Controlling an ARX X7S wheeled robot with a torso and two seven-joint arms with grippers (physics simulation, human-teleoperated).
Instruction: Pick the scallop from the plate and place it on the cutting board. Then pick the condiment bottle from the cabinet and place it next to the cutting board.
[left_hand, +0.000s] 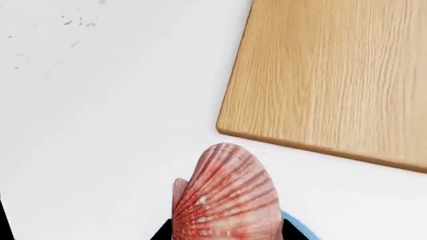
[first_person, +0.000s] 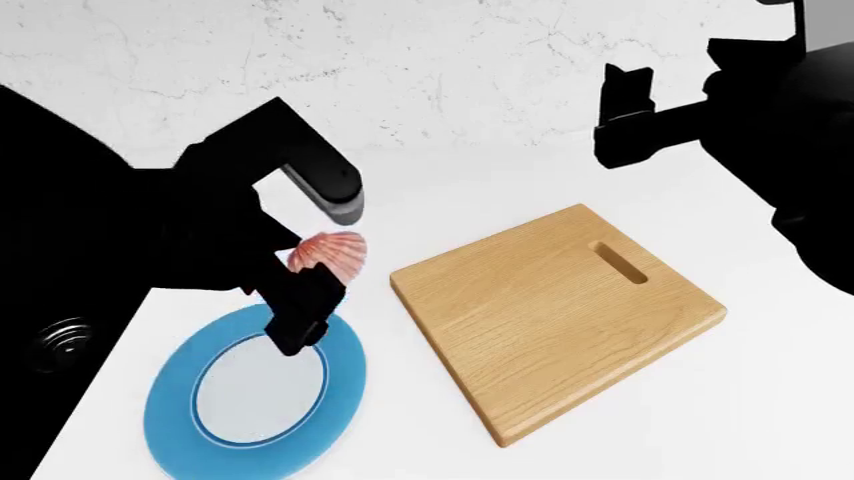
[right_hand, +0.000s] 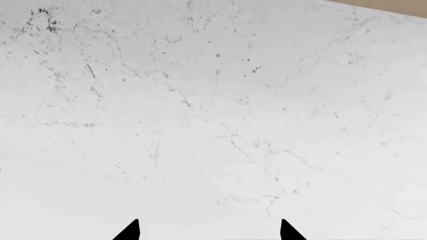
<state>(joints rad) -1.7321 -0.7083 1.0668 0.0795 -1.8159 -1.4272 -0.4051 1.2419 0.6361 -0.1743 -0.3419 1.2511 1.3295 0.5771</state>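
1. A white marble-look counter (first_person: 747, 400) seen from the robot's head; a black left arm reaches in from the left, a black right arm hangs high at the upper right.
2. The left gripper (first_person: 320, 265) is closed on the scallop (first_person: 330, 252) — a small pink-orange ribbed shell, lifted clear of the plate (first_person: 340, 400) and held above the counter just past the plate's far rim.
3. The key relation: the cutting board (first_person: 554, 315) lies to the right of the held shell, near but not yet beneath it; in the left wrist view the scallop (left_hand: 227, 200) pokes out from between the fingers with the corner of the cutting board (left_hand: 333, 75) just ahead and to one side; white counter shows between them.
4. The shell's fan points away from the gripper, its long axis in line with the fingers.
5. The left forearm slopes down from the upper left, wrist bent downward over the plate's edge.
6. The right gripper (right_hand: 209, 231) is empty, its two dark tips spread apart over bare counter; it is well apart from the shell, so the left arm is the one placed for the carry across.
7. The condiment bottle is not in view.
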